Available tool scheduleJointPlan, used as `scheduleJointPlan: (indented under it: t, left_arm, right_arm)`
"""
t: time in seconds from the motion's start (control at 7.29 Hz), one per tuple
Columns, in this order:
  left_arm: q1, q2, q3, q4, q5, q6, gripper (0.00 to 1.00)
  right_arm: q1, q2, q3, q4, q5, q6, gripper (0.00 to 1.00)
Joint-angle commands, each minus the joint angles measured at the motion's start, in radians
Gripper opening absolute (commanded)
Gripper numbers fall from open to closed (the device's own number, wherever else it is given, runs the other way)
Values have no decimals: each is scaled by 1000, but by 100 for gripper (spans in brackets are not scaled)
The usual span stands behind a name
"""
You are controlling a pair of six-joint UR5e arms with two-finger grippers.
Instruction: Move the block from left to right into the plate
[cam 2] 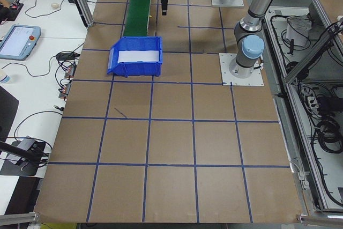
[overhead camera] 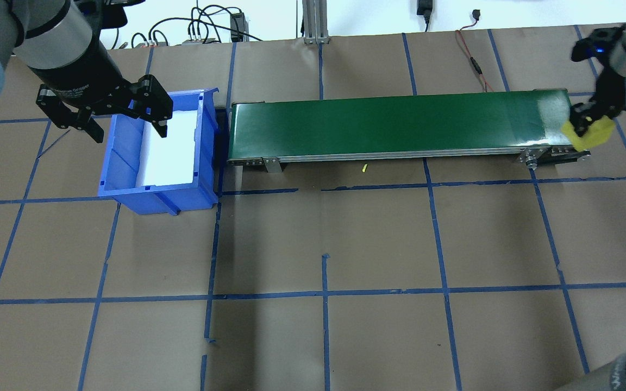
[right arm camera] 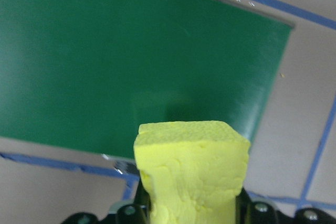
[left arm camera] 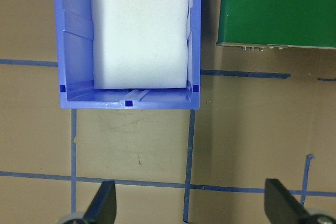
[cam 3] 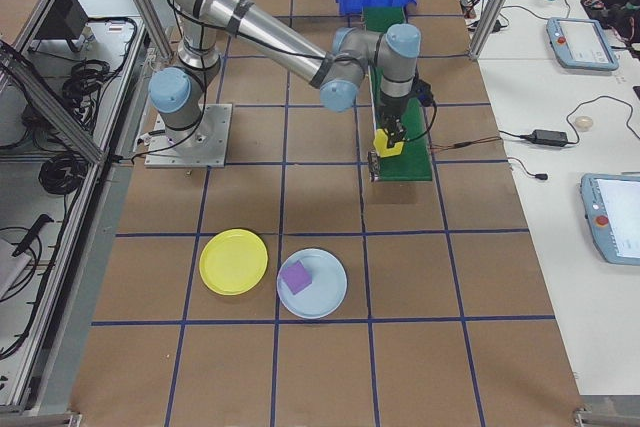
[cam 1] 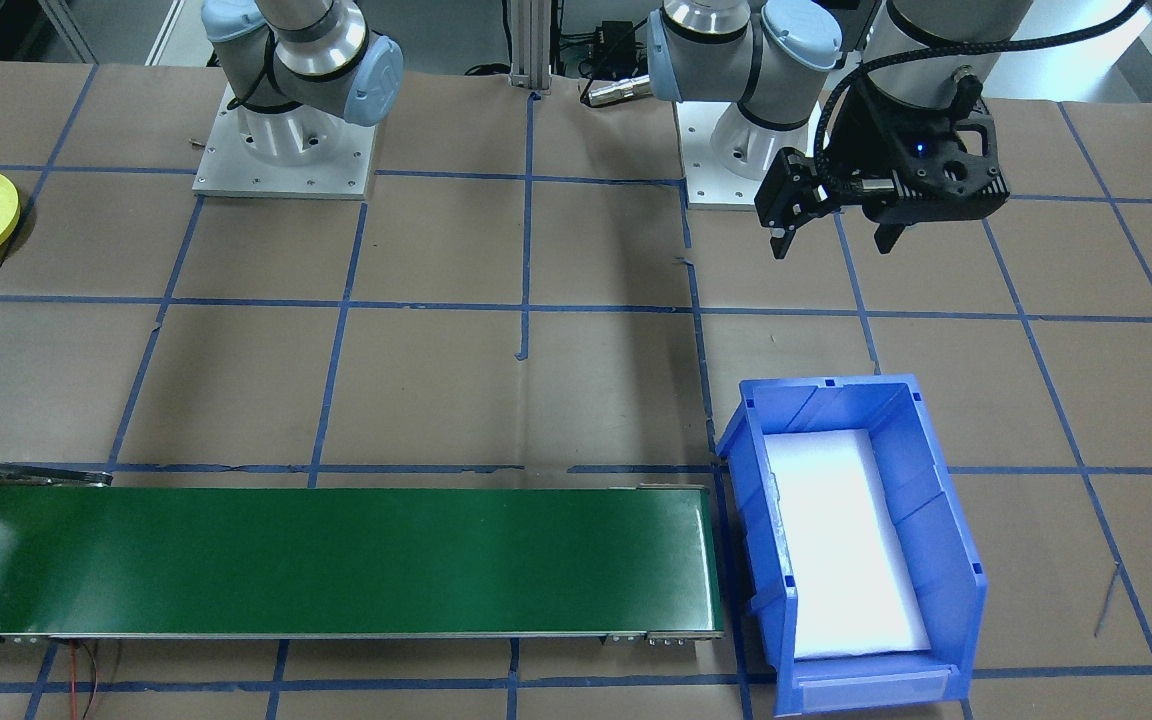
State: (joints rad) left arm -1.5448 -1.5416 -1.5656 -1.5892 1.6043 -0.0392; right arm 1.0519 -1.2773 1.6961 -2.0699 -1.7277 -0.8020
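My right pincer (right arm camera: 191,211) is clenched on the yellow block (right arm camera: 191,174), which fills the space directly between my fingers and pokes out past them, so the foam is carried clear of everything under it. Just below and ahead of the pincer lies the end of the green conveyor belt (overhead camera: 394,125); I judge the block has come off that end, which is why I hang over its edge and not mid-belt. Farther out on the desk (cam 3: 320,367), well apart from my right pincer and on the robot-base side of the belt end, sits the yellow plate (cam 3: 233,261), bare, with a pale blue plate (cam 3: 325,297) just beside it carrying a purple block (cam 3: 296,275). The yellow plate is my target, so the next move calls for a swing away from the belt and a descent over its middle.

At the far end of the belt, my left pincer (overhead camera: 123,117) hangs released and empty above the blue bin (overhead camera: 128,184), whose floor is lined with white foam (left arm camera: 140,30).
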Motion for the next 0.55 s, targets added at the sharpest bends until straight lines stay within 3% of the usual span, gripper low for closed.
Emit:
scheduleJointPlan:
  t: [0.0, 0.27, 0.41]
  left_arm:
    - [0, 0, -1, 0, 3, 2, 100]
    - [-1, 0, -2, 0, 5, 2, 100]
    - [-1, 0, -1, 0, 3, 2, 100]
  right_arm:
    - [-306, -36, 30, 57, -4, -231, 50]
    - [-592, -36, 100, 93, 2, -397, 51]
    - [-662, -36, 134, 97, -4, -404, 51]
